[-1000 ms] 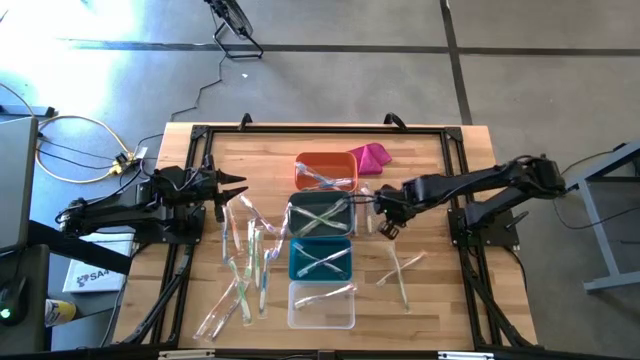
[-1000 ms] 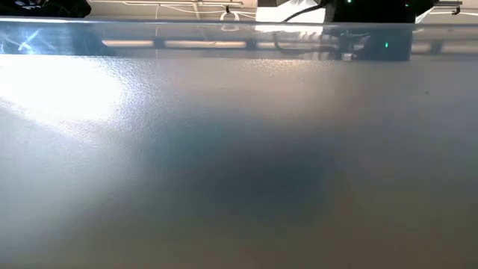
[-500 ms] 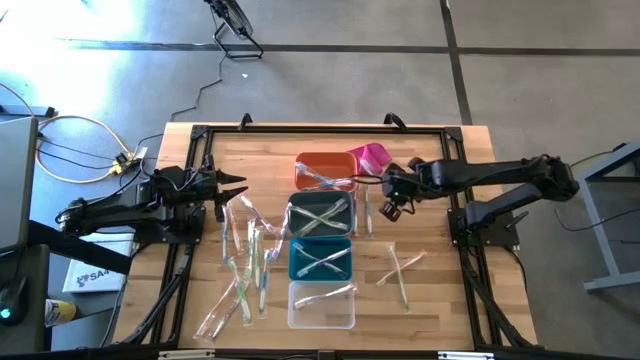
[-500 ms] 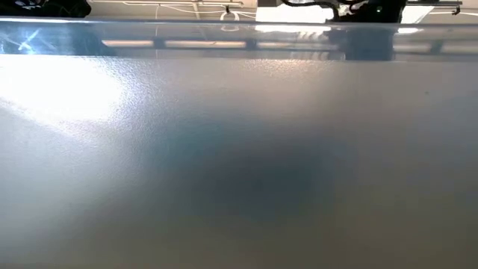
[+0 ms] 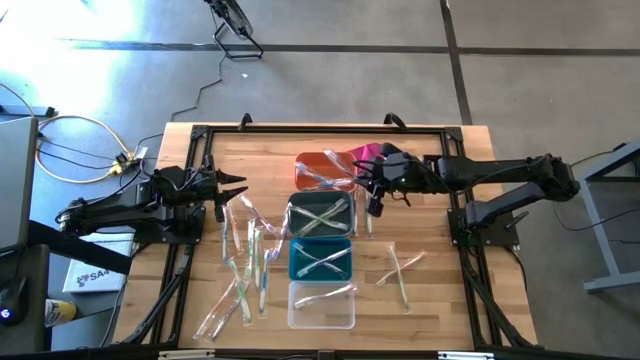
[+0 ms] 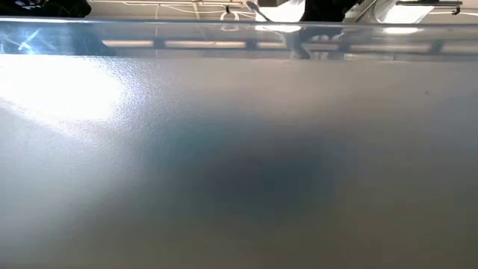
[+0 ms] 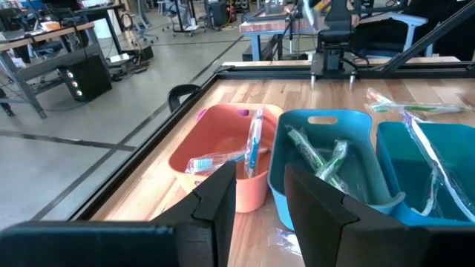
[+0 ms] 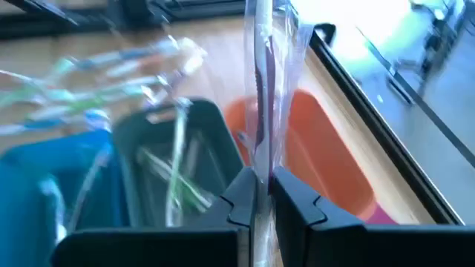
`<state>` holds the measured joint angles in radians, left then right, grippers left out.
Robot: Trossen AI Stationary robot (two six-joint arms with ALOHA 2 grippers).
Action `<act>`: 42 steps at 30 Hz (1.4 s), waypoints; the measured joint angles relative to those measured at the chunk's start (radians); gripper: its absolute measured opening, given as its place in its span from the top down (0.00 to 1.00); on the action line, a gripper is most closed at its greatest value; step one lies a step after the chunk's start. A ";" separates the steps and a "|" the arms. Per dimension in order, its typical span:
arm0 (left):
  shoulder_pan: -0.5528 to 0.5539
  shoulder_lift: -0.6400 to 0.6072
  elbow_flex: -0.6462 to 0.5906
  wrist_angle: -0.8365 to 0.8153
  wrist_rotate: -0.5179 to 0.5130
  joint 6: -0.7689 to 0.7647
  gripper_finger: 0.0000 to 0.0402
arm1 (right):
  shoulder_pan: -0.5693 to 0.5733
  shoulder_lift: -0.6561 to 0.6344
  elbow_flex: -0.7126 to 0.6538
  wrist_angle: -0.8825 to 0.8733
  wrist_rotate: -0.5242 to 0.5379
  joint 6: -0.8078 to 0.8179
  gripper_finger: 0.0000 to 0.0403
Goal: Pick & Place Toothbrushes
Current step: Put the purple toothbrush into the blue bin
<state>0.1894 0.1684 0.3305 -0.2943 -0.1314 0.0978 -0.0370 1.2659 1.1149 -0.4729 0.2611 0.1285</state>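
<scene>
R tool (image 8: pixel 260 194) | clenched on wrapped toothbrush (image 8: pixel 261 81); brush stands up from tips, over orange bin (image 8: pixel 326 156)

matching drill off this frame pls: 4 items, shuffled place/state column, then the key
Items
1. right end effector
2. left end effector
3. orange bin
4. clear bin

Place or state
A. nearest bin in the row, one wrapped toothbrush inside
B. open, holding nothing, at the table's left edge
C. shut on a wrapped toothbrush, by the orange bin
D. farthest bin in the row, beside the magenta cloth

Pairs: 1-C, 2-B, 3-D, 4-A
</scene>
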 joint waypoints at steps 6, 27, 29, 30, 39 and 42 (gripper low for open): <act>0.000 0.000 0.000 0.000 0.000 0.000 0.72 | -0.004 0.021 0.000 0.083 -0.034 -0.028 0.95; 0.000 0.000 0.000 0.000 0.000 0.002 0.72 | 0.047 0.217 -0.001 0.182 -0.268 0.037 0.96; 0.000 0.000 0.000 0.000 0.000 0.002 0.72 | 0.063 0.224 -0.001 0.203 -0.264 0.040 0.96; 0.000 0.000 0.000 0.000 0.000 0.002 0.72 | 0.071 0.226 -0.001 0.211 -0.264 0.052 0.96; 0.000 0.000 0.000 0.000 0.000 -0.002 0.72 | 0.152 0.238 -0.002 0.225 -0.213 0.121 0.96; 0.000 0.000 0.000 0.000 0.000 -0.002 0.72 | 0.177 0.238 -0.002 0.234 -0.206 0.152 0.96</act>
<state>0.1898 0.1688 0.3305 -0.2939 -0.1318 0.0956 0.1401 1.5036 1.1133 -0.2391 0.0555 0.2807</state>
